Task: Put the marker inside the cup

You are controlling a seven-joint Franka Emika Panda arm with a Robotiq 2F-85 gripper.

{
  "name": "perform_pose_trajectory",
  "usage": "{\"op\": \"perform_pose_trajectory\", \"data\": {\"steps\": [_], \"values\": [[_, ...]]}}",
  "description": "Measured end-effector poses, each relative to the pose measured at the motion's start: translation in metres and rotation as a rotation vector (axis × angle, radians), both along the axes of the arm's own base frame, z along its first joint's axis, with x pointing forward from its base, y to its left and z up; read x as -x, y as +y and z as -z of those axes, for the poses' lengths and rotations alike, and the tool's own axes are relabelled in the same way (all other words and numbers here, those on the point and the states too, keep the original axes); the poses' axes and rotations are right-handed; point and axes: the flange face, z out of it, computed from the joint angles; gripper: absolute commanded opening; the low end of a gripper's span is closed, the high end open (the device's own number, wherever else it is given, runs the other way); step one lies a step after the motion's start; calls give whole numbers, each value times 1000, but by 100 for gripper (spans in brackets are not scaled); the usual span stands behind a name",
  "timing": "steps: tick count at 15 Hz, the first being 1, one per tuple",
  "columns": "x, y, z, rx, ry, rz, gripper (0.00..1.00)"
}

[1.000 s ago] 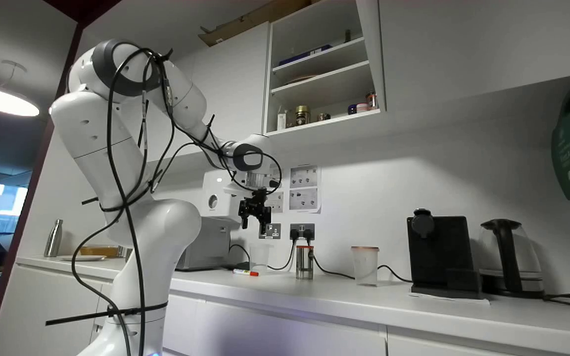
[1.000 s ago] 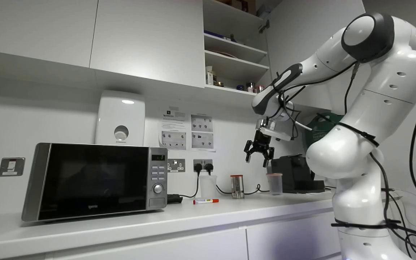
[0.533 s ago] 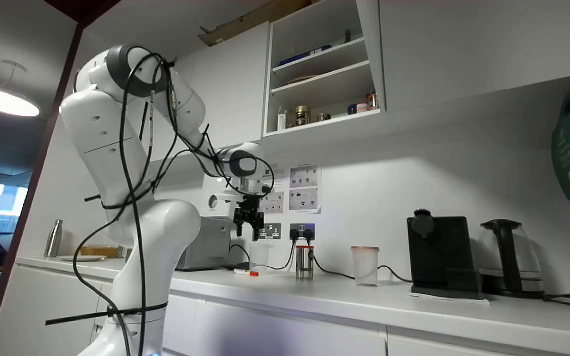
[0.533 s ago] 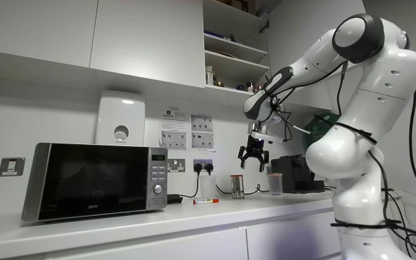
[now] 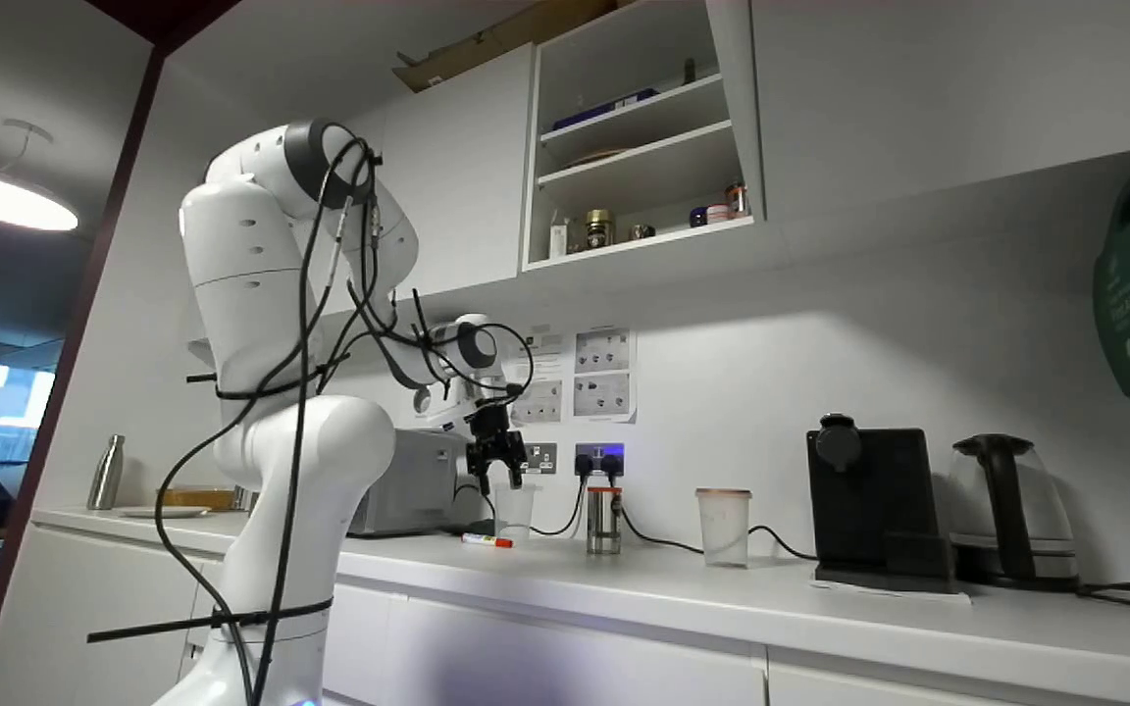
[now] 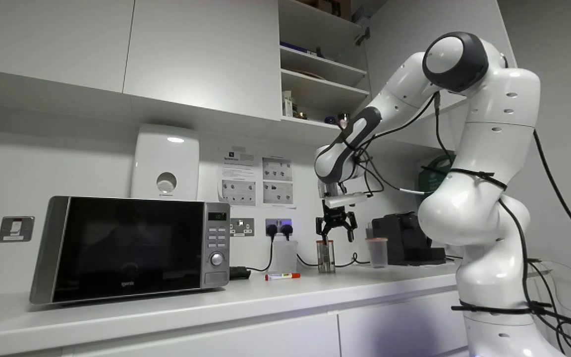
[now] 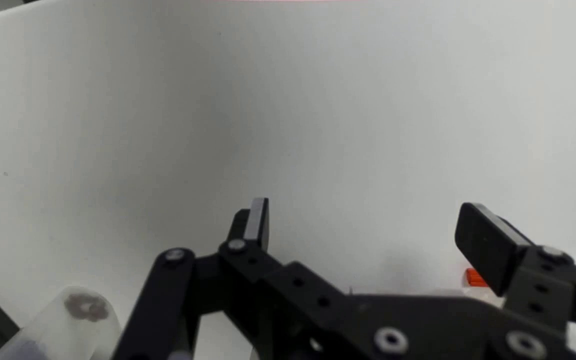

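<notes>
One marker point(image 6: 282, 276) lies on the counter point(image 6: 251, 290) in an exterior view, before a translucent cup point(image 6: 284, 255); rightward and higher, the gripper point(image 6: 338, 239), jaws wide apart. Wrist view: marker's red end visible beside one finger point(image 7: 488, 245), remainder hidden.

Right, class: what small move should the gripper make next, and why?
Probably ease the open gripper across to centre over the marker before lowering: the marker lies on the counter, and in the wrist view its red end shows beside one finger, not midway between both.
</notes>
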Motion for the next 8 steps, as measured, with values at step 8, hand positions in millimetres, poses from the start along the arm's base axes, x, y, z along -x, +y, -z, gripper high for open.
{"op": "perform_pose_trajectory", "data": {"steps": [8], "values": [[-16, 7, 4, 21, 5, 1, 100]]}}
